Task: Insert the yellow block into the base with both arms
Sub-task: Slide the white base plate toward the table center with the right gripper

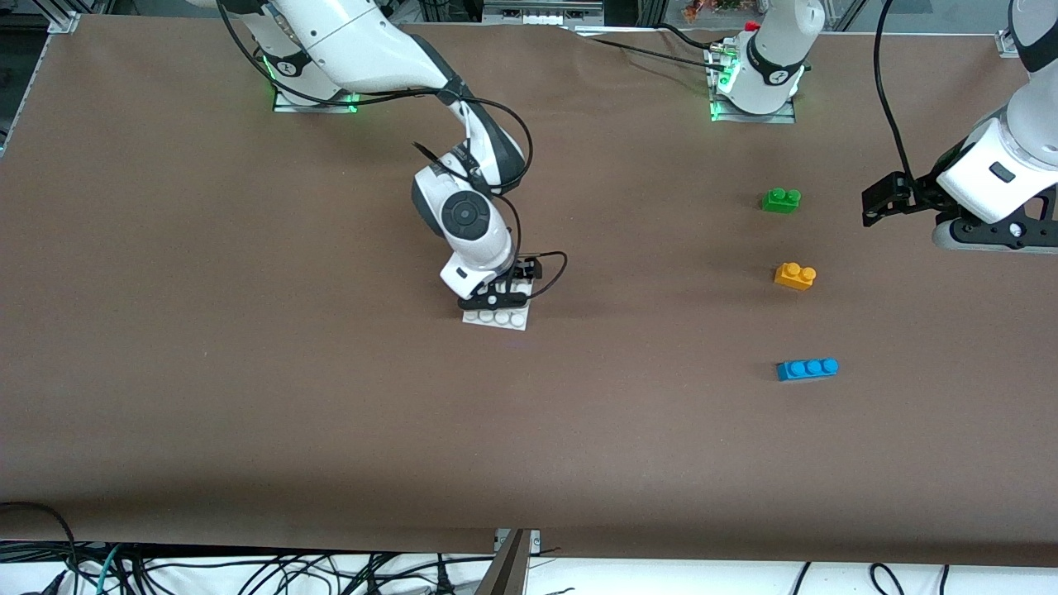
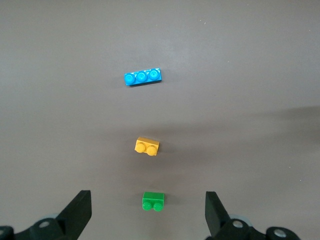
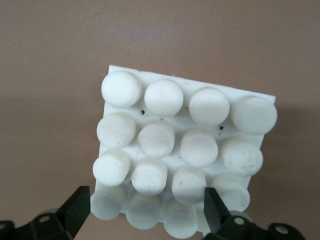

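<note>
The yellow block (image 1: 795,275) lies on the table toward the left arm's end, and it also shows in the left wrist view (image 2: 147,146). The white studded base (image 1: 496,318) lies flat near the table's middle. My right gripper (image 1: 502,296) is open and down at the base's farther edge. In the right wrist view the base (image 3: 185,135) takes up the middle of the frame, and the right gripper (image 3: 147,207) has its fingers spread wide at the base's edge row of studs. My left gripper (image 1: 876,205) is open and empty in the air beside the green brick. In its own view the left gripper (image 2: 148,197) holds nothing.
A green two-stud brick (image 1: 781,200) lies farther from the front camera than the yellow block and shows in the left wrist view (image 2: 153,201). A blue three-stud brick (image 1: 807,368) lies nearer and also shows there (image 2: 143,76). The table is brown.
</note>
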Available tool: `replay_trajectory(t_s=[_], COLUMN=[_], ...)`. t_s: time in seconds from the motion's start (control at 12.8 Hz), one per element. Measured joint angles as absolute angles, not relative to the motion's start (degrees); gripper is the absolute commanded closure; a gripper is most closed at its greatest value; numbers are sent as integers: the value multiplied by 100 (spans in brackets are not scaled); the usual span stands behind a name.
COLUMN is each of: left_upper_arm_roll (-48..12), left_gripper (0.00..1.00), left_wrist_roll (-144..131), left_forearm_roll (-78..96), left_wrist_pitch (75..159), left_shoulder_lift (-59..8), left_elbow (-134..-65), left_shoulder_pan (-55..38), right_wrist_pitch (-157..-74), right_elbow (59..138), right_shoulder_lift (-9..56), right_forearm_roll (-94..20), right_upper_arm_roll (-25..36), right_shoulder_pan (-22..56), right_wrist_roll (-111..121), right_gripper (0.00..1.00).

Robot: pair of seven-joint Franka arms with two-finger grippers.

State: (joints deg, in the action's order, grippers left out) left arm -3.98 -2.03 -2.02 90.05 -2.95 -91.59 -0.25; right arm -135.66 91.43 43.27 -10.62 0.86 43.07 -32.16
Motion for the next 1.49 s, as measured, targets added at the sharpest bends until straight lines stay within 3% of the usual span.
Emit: replay_trajectory(t_s=[0.63,1.02,1.33,1.49], left_upper_arm_roll=[-400,-401,-515,-528], left_gripper=[0,0,0,0], left_wrist_roll=[-203,-300,-325,-325], left_forearm_roll=[-202,-202,-202,-207], left_wrist_pitch=[9005,9005,8756,8754], left_shoulder_lift=[-310,-336,-418,-467], left_elbow=[-9158,-9158,-9156,-9156], left_shoulder_pan=[-33,-35,-81,-82], right_wrist_pitch=[-13506,-12957,-12649,-12544], right_elbow=[8822,8598,8613,8649], right_shoulder_lift=[4385,4380,4385,4398], right_forearm_roll=[-1027,-908,-902,-878], right_upper_arm_roll=[218,795,844,850], right_shoulder_pan=[4342,4246,4146,4122], right_wrist_roll=[-3214,-2853,-2611,-2586], right_gripper=[0,0,2,47])
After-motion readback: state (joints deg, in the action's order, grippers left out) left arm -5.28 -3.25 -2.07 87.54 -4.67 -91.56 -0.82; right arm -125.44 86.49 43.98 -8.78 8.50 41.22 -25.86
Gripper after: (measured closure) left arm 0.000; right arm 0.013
